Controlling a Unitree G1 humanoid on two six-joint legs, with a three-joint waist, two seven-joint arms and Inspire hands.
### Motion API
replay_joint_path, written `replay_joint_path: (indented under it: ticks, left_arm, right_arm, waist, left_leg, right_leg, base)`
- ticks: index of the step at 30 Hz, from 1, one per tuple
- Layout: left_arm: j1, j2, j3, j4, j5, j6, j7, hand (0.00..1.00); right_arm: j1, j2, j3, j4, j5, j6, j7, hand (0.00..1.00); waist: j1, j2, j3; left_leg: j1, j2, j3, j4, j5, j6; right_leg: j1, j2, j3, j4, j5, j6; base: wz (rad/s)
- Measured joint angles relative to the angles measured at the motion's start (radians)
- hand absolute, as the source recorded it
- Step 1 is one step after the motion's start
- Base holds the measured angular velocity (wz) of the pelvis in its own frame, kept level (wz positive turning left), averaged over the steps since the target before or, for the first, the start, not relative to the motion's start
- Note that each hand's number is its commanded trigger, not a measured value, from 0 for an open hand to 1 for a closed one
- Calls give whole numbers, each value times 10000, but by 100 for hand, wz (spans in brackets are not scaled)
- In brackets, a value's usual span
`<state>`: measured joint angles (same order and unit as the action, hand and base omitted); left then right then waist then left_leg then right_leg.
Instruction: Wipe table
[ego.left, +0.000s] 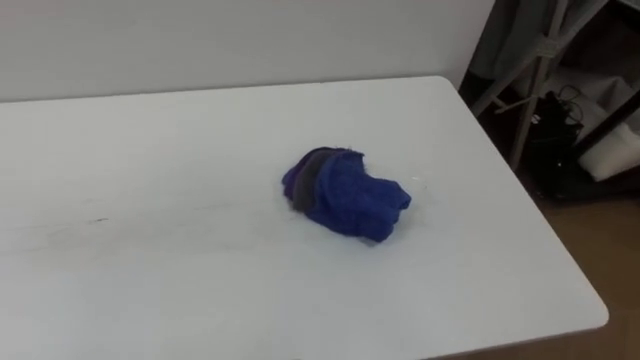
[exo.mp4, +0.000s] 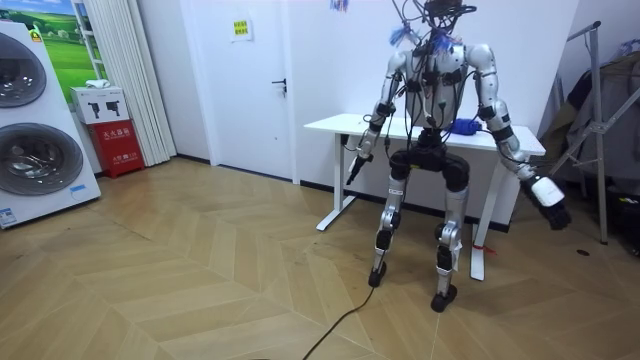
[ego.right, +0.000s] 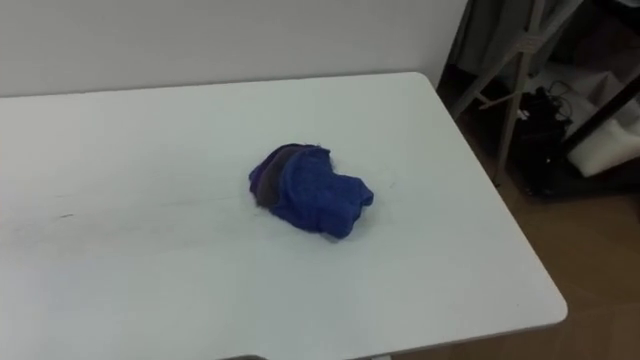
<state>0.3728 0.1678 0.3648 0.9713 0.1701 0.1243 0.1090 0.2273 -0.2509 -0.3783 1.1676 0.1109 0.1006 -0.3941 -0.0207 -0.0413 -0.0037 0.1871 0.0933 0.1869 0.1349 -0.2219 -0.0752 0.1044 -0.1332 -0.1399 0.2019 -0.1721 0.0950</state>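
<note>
Blue crumpled terry cloth (ego.left: 345, 195) lies right of centre on the white rectangular table (ego.left: 150, 280), with no hand on it.
The left hand (exo.mp4: 354, 165) and right hand (exo.mp4: 551, 207) hang below the tabletop, fingers too small to read. The cloth's long axis runs far-left to near-right, and it lies on the right arm's side, so that hand is probably better placed.

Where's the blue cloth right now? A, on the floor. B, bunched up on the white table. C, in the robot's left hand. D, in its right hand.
B: the blue cloth lies bunched on the white table; the left hand and right hand hang at the robot's sides.
</note>
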Motion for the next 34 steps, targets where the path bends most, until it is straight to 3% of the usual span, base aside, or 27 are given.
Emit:
replay_joint_path:
  ticks: [3,9,12,23,28,34]
  left_arm:
    - [35,-77,-603,131,11,2,185,0]
    - [-209,-491,-1190,449,219,-1,502,0]
    - [-300,-547,-1437,572,342,9,667,0]
    - [-323,-716,-1848,692,982,22,1298,0]
    - [-319,-732,-1856,692,981,82,1477,0]
    - [-314,-751,-1937,694,979,83,1490,0]
  right_arm:
    - [-52,238,992,170,-859,13,357,0]
    - [-291,774,2158,338,-2105,32,529,0]
    - [-380,968,2510,330,-2556,22,686,0]
    - [-518,999,3577,300,-3772,65,1107,0]
    - [-515,1008,3586,302,-3956,110,1368,0]
    - [-559,1009,3587,302,-3955,106,1525,0]
  waist:
    - [55,179,-66]
    - [295,476,-28]
    - [326,507,-11]
    - [471,529,7]
    - [544,492,17]
    - [591,472,44]
  left_leg:
    - [5,2,-2,2,-5,2]
    - [29,0,-11,10,-8,6]
    - [126,-4,-138,6,-9,6]
    - [91,-11,-547,22,-18,1]
    - [-36,-28,-778,58,-16,2]
    - [-46,-32,-824,99,-16,2]
  right_leg:
    - [12,2,-11,-4,9,14]
    - [48,-4,-47,3,14,24]
    - [241,-29,-271,-6,0,46]
    - [534,-58,-719,-164,-38,103]
    - [566,-98,-1056,-164,-59,135]
    - [617,-106,-1105,-171,-88,158]
  base:
    - [0]
    - [1]
    - [13]
    - [12]
    - [13]
    - [3]
